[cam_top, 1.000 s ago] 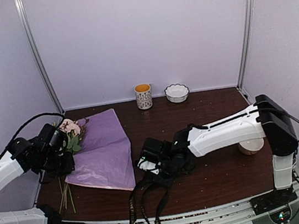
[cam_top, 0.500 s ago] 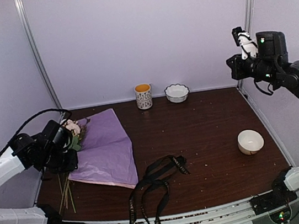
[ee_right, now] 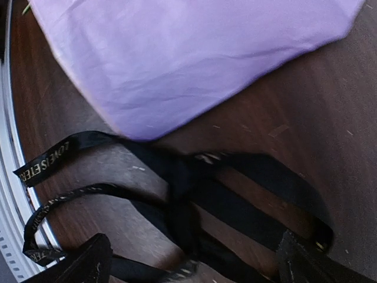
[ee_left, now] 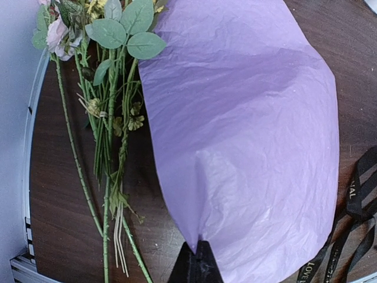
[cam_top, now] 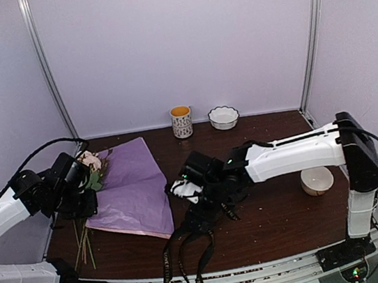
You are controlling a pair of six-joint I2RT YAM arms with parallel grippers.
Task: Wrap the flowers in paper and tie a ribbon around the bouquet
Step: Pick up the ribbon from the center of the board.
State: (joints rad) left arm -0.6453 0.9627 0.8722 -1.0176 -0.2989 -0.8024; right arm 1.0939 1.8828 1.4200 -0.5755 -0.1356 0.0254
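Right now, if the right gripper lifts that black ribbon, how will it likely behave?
The ribbon will probably droop and trail: it lies flat in slack, crossing loops. It looks thin and narrow, so it is likely very light. With strands overlapping under the open right gripper, lifting one may drag the rest.

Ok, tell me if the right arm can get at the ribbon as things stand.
Probably yes. The right gripper hangs open over the ribbon, a finger on each side of its loops, with nothing lying on top; the paper lies beside it.

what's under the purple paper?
Only brown table shows around the paper; flowers lie beside its left edge, the ribbon past its near corner. Anything beneath the sheet is covered.
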